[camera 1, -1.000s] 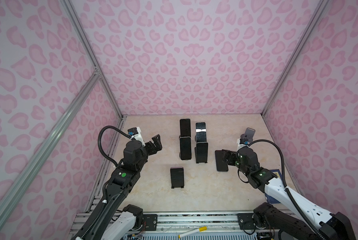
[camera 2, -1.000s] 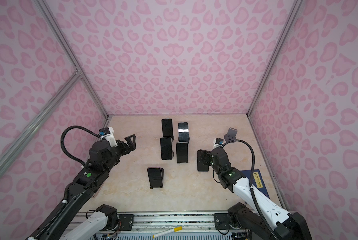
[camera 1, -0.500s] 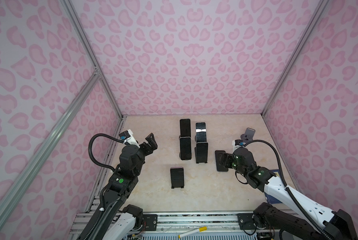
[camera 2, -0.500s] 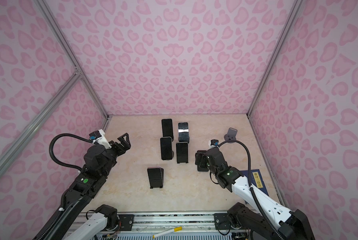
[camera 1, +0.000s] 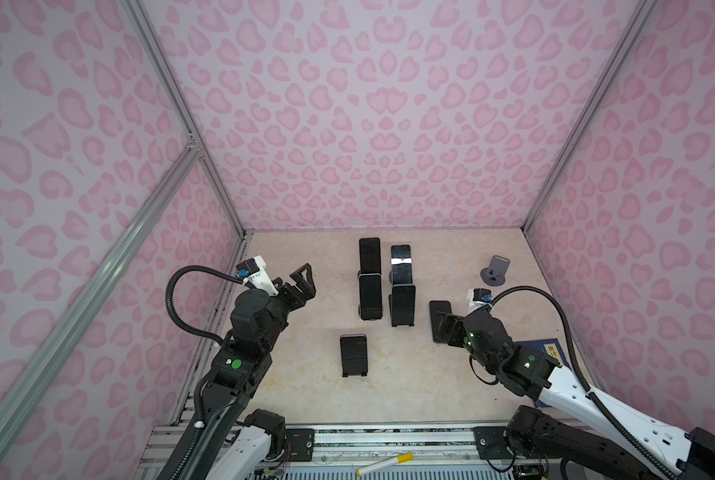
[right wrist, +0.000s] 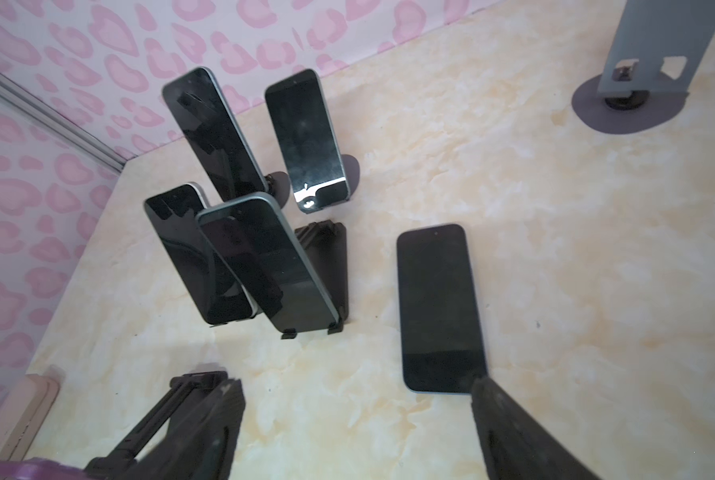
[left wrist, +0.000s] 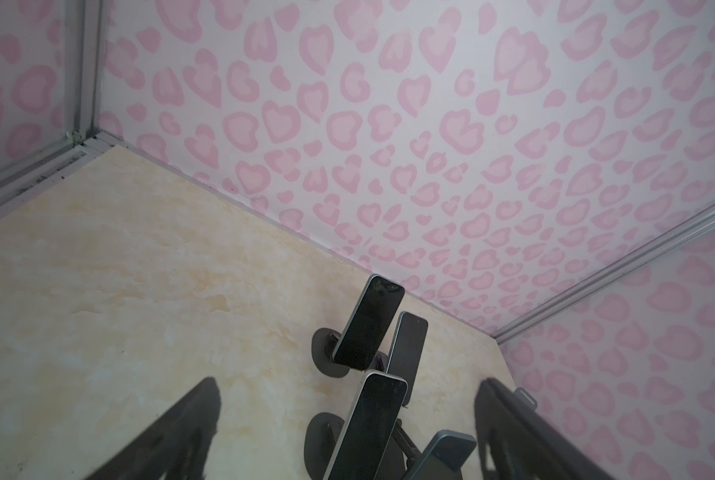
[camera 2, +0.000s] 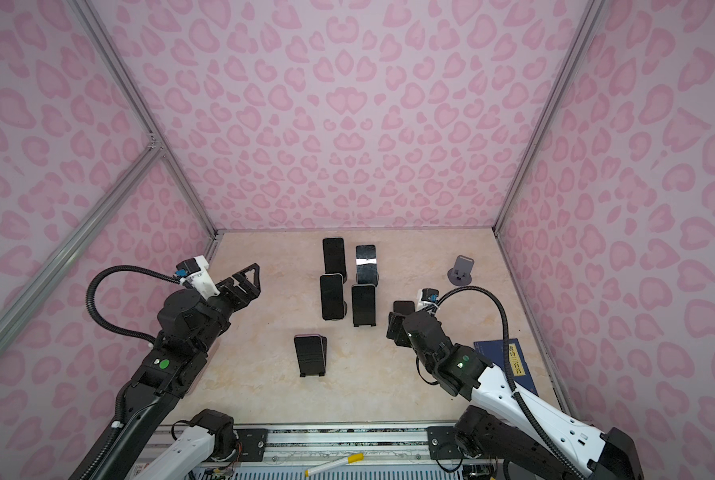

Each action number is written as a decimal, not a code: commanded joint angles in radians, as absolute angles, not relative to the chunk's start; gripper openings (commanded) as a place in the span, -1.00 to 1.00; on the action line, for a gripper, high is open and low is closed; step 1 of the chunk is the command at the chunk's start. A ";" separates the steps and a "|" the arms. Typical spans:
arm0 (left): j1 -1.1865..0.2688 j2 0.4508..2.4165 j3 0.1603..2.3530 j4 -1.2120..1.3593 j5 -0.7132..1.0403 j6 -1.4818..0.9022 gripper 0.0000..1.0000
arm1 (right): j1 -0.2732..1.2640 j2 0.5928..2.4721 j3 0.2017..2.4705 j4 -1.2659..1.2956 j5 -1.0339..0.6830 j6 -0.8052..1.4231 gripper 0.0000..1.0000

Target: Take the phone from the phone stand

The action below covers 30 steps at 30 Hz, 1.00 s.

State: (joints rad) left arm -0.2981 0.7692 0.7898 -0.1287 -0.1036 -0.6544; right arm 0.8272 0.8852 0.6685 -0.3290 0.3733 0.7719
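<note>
**Both top views:** the phone (camera 1: 438, 309) lies flat on the counter (camera 1: 305, 395) near 3 o'clock, apart from the empty stand (camera 1: 495, 270) at 2 o'clock. The right pincer (camera 1: 445, 328) hovers well above the phone's near end, forearm stretched forward, wrist pitched down. The left pincer (camera 2: 245, 284) is raised at 9 o'clock, elbow bent, aimed toward 2 o'clock. Racked phones (camera 2: 332, 297) fill the centre.

**Left wrist view:** the left pincer (left wrist: 347, 386) gapes, empty.

**Right wrist view:** the right pincer (right wrist: 347, 382) stands wide with nothing between its fingers. One fingertip (right wrist: 488, 399) overlaps a corner of the phone (right wrist: 438, 307); there is no contact. Removal appears done. A clean finish calls for a straight lift with jaws spread, so no finger drags the phone or swings toward the racked phones at the pincer's 10 o'clock.
</note>
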 commanded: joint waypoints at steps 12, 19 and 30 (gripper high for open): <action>-0.296 0.900 0.864 -0.161 0.177 -0.698 0.90 | 0.985 1.296 1.004 -0.322 0.656 0.697 0.96; -0.296 0.937 0.883 -0.168 0.259 -0.684 0.90 | 0.947 1.469 1.177 -0.310 0.565 0.608 0.97; -0.297 0.939 0.897 -0.228 0.162 -0.676 0.85 | 1.134 1.455 1.144 -0.286 0.630 0.700 0.97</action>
